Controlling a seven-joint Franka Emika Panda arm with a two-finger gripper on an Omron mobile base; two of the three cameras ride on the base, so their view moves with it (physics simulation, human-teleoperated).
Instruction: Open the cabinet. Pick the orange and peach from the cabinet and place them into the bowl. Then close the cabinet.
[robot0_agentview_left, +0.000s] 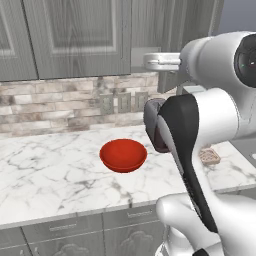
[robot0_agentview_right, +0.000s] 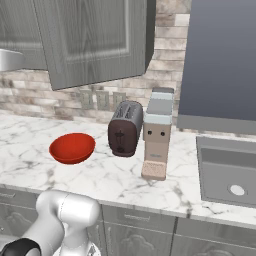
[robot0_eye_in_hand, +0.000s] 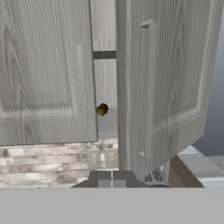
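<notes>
Hanging above a marble counter (robot0_agentview_right: 100, 180), the cabinet (robot0_eye_in_hand: 48, 70) has its right door (robot0_eye_in_hand: 170, 74) swung partly out, leaving a narrow gap between the two doors. Through that gap the hand view shows the inner shelf (robot0_eye_in_hand: 105, 54) and a small dark brown-and-yellow object (robot0_eye_in_hand: 102, 110) low inside. A long handle (robot0_eye_in_hand: 150, 87) runs down the open door's face. The gripper (robot0_eye_in_hand: 112, 178) sits in front of the cabinet, just above that door's lower edge, its fingertips clenched together and grasping nothing. On the counter beneath the cabinet rests the red bowl (robot0_agentview_left: 123, 155), with nothing in it. To its right, in the right base view, stand a dark toaster (robot0_agentview_right: 125, 128) and then a pale coffee machine (robot0_agentview_right: 157, 137), with a sink (robot0_agentview_right: 227, 170) further right. A brick backsplash (robot0_agentview_left: 55, 102) with wall sockets (robot0_agentview_left: 122, 102) runs behind the counter.
</notes>
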